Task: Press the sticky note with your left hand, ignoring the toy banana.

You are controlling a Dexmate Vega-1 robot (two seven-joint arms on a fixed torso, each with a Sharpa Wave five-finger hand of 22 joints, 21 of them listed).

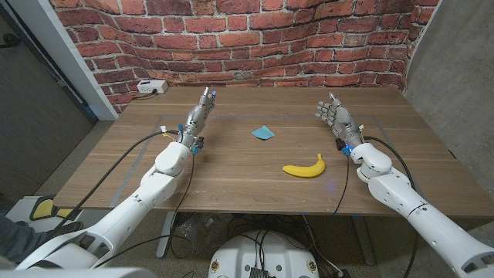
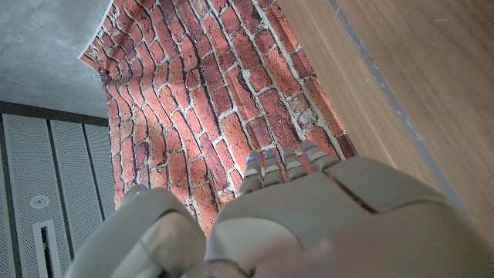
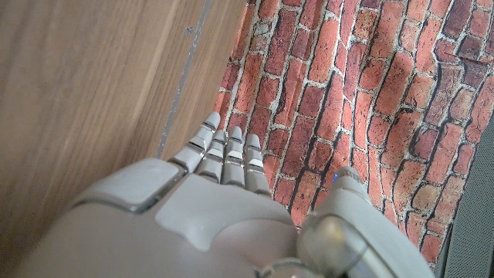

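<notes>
Brick-backed wooden table [image 1: 231,174], blue sticky note [image 1: 262,133], toy banana [image 1: 303,167], left hand [image 1: 198,114] and right hand [image 1: 336,117] empty, fingers extended

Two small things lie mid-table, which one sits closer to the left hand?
The blue sticky note, flat and nearer the brick wall, lies closer to the left hand. The yellow toy banana lies nearer the right arm's side.

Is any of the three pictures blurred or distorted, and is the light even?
Head view: sharp, evenly lit, but the brick wall bows like a barrel. Left wrist view: the left hand up close is soft; bricks sharp. Right wrist view: the same softness on the right hand.
</notes>
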